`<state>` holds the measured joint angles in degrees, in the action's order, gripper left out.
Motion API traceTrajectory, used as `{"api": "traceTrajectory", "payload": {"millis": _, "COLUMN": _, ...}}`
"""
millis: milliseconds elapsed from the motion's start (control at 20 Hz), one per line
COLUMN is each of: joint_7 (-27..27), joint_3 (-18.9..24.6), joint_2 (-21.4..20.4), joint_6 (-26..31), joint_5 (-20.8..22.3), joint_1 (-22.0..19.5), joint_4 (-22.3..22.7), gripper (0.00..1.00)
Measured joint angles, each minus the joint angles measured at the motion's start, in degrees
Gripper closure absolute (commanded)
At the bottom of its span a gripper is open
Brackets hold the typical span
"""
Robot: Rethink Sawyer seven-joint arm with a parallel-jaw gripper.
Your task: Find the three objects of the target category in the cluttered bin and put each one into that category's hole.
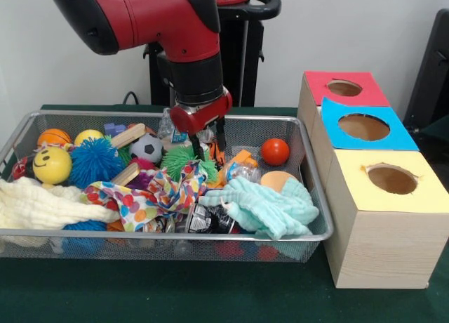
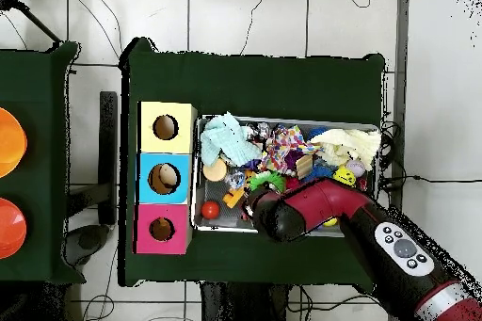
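Note:
The wire mesh bin (image 1: 314,196) is full of toys and cloths; it also shows in the overhead view (image 2: 197,178). My gripper (image 1: 210,147) is lowered into the bin's back middle, open, beside a green spiky ball (image 1: 184,161). A small orange and black patch (image 1: 217,155) shows between the fingers; I cannot tell whether it is the striped plush. No tan-brown plush shows. The red-ringed hole (image 1: 344,88) is the farthest on the wooden box, right of the bin, and it also shows in the overhead view (image 2: 162,230). In that view the arm hides the gripper's fingers.
The blue-ringed hole (image 1: 363,127) and the yellow-ringed hole (image 1: 391,179) are on the same box. In the bin lie a red ball (image 1: 275,152), a soccer ball (image 1: 146,147), a blue spiky ball (image 1: 95,161), a mint cloth (image 1: 263,207), a cream cloth (image 1: 38,205) and a dotted cloth (image 1: 151,195).

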<state>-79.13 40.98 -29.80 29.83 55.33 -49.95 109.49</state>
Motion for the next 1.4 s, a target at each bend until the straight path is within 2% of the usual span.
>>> {"api": "traceTrajectory", "payload": {"millis": 750, "joint_7": 0.0, "joint_3": 0.0, "joint_2": -0.4, "joint_6": 0.0, "joint_5": -0.5, "joint_1": 3.7, "joint_4": 0.3, "gripper": 0.0}}
{"api": "traceTrajectory", "payload": {"millis": 1400, "joint_7": 0.0, "joint_3": 0.0, "joint_2": -0.4, "joint_6": 0.0, "joint_5": -0.4, "joint_1": 1.5, "joint_4": 1.3, "gripper": 0.0}}
